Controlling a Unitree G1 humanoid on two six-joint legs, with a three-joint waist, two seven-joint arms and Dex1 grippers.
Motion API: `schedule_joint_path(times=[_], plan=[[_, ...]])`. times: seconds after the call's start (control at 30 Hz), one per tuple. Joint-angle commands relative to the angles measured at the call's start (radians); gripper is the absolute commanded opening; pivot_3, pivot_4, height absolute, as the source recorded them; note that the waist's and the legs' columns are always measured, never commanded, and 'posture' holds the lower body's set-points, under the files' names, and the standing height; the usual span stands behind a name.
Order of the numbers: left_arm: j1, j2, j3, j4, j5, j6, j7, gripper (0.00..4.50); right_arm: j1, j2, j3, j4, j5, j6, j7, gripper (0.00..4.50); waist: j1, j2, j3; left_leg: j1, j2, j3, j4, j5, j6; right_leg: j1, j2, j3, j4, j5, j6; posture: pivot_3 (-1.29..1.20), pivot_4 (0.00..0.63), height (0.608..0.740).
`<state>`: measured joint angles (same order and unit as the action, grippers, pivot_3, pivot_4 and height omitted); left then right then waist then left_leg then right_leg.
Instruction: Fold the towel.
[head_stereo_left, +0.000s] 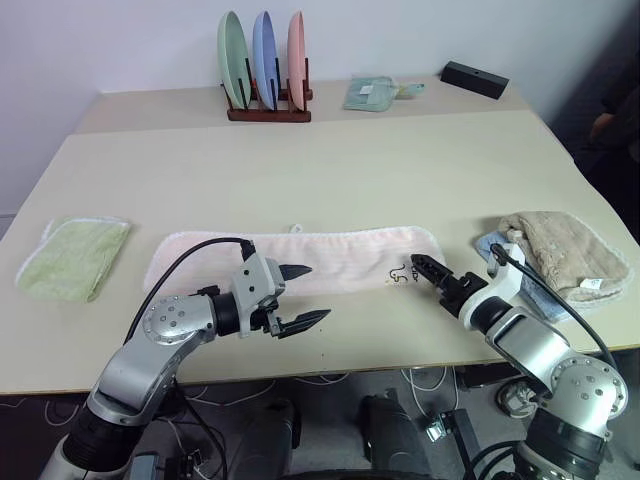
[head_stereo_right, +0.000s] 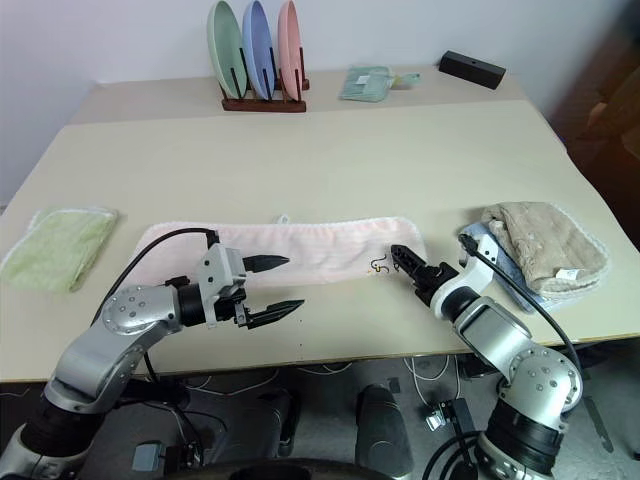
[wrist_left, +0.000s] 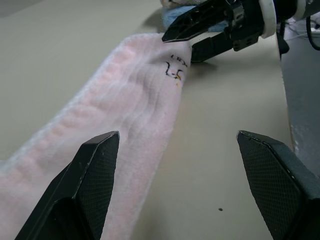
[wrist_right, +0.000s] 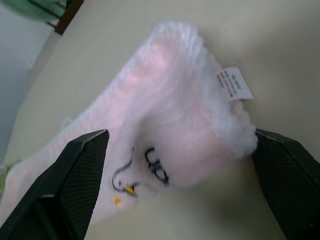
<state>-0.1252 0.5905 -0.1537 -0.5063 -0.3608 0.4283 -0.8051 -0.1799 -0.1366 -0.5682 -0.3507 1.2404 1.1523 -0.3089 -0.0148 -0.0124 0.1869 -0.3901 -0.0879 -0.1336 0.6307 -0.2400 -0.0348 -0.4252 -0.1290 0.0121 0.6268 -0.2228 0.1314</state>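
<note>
My right gripper (head_stereo_left: 422, 266), fingers spread and empty, sits at the logo end of the pink towel (head_stereo_left: 330, 258) stretched across frame centre; my left gripper (head_stereo_left: 302, 296), also wide open, hovers lower left, holding nothing.

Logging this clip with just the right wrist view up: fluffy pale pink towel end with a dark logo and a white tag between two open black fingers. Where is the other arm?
Observer: The left gripper hovers open at the near edge of the pale pink towel, toward its left half.
Operator: Is the towel folded yet?
Observer: No, it lies stretched in one long strip across the beige table.
Operator: Anything close to my right gripper?
Observer: Yes, a crumpled beige-brown towel lies on a blue cloth, just right of the right gripper.
Operator: Other cloths?
Observer: A folded light green towel lies beyond the strip's left end.
</note>
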Motion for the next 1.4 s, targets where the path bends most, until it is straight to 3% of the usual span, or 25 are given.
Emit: schedule_joint_path(times=[0.03,0.27,0.43,0.53,0.67,0.8,0.9,1.03,1.1,1.2,1.37,1.4], plan=[[-0.007,0.01,0.011,-0.032,-0.015,0.003,-0.009,3.84,-0.028,0.005,0.009,0.054,0.027,-0.041,-0.065,3.65,0.0,0.0,0.0,0.0,0.0,0.0,0.0,0.0,0.0,0.0,0.0,0.0,0.0,0.0,0.0,0.0,0.15,0.74],[0.012,0.011,0.012,-0.038,-0.014,0.002,-0.002,3.84,-0.02,-0.044,0.017,0.036,0.101,-0.083,-0.112,0.02,0.001,0.001,0.0,0.0,0.0,0.001,-0.001,0.0,0.0,0.0,0.001,0.0,0.0,0.0,0.0,0.0,0.15,0.74],[0.019,-0.002,0.009,-0.023,-0.008,-0.002,0.012,3.84,-0.026,-0.204,-0.023,0.018,0.172,-0.108,-0.098,0.02,0.005,0.001,0.001,-0.001,0.0,0.001,0.0,0.0,0.0,0.0,0.0,0.0,-0.001,0.0,0.0,0.0,0.15,0.74],[0.016,-0.008,0.007,-0.005,0.0,-0.006,0.015,3.84,-0.038,-0.376,-0.024,0.018,0.132,-0.102,0.008,0.02,0.003,0.003,0.001,-0.001,0.0,0.002,0.0,0.0,0.001,0.0,0.0,0.0,-0.001,0.0,0.0,0.0,0.15,0.74],[0.002,-0.009,0.012,0.046,0.035,-0.034,0.025,3.84,-0.057,-0.619,0.108,-0.064,-0.015,-0.101,0.242,0.02,-0.001,0.003,0.001,-0.001,0.0,0.003,0.0,-0.001,0.002,0.0,0.0,0.0,-0.001,0.0,0.0,0.0,0.15,0.74],[-0.018,-0.033,0.028,0.053,0.024,-0.02,0.05,3.84,-0.095,-0.742,0.304,-0.163,-0.181,-0.151,0.424,0.02,0.001,0.002,0.001,-0.001,0.001,0.003,0.0,-0.002,0.004,0.0,0.002,0.0,-0.002,0.0,0.001,0.0,0.15,0.74],[-0.005,-0.035,0.027,0.035,0.025,-0.015,0.056,3.84,-0.169,-0.721,0.451,-0.209,-0.245,-0.16,0.498,0.02,0.002,0.002,0.001,-0.002,0.001,0.003,0.0,-0.002,0.004,0.0,0.002,0.0,-0.004,0.0,0.001,0.0,0.15,0.74],[0.02,-0.04,0.025,0.019,0.03,-0.01,0.073,3.84,-0.26,-0.584,0.712,-0.183,-0.393,-0.166,0.529,0.02,0.003,0.002,0.001,-0.002,0.001,0.003,0.0,-0.002,0.003,0.0,0.001,0.0,-0.006,0.0,0.0,0.0,0.15,0.74],[0.024,-0.043,0.022,0.01,0.032,-0.006,0.083,3.84,-0.274,-0.513,0.784,-0.143,-0.453,-0.176,0.534,0.02,0.005,0.001,0.001,-0.002,0.001,0.002,0.0,-0.002,0.003,0.0,0.001,0.0,-0.007,0.0,0.0,0.0,0.15,0.74],[0.033,-0.047,0.023,-0.004,0.032,0.001,0.099,3.84,-0.279,-0.446,0.849,-0.076,-0.543,-0.205,0.553,0.02,0.01,0.001,0.001,-0.003,0.0,0.001,0.0,-0.002,0.003,0.0,0.0,0.0,-0.008,0.001,0.0,0.0,0.15,0.74],[0.054,-0.038,0.037,-0.024,0.028,0.014,0.114,3.84,-0.265,-0.407,0.846,-0.056,-0.572,-0.193,0.625,0.02,0.007,0.001,0.001,-0.003,-0.001,0.0,0.0,-0.002,0.003,0.001,0.0,0.001,-0.01,0.002,0.002,0.0,0.15,0.74],[0.056,-0.036,0.038,-0.026,0.027,0.016,0.116,3.84,-0.262,-0.403,0.839,-0.062,-0.565,-0.189,0.644,0.6,0.005,0.001,0.001,-0.003,-0.001,0.0,0.0,-0.002,0.003,0.001,0.0,0.001,-0.01,0.002,0.002,0.0,0.15,0.74]])
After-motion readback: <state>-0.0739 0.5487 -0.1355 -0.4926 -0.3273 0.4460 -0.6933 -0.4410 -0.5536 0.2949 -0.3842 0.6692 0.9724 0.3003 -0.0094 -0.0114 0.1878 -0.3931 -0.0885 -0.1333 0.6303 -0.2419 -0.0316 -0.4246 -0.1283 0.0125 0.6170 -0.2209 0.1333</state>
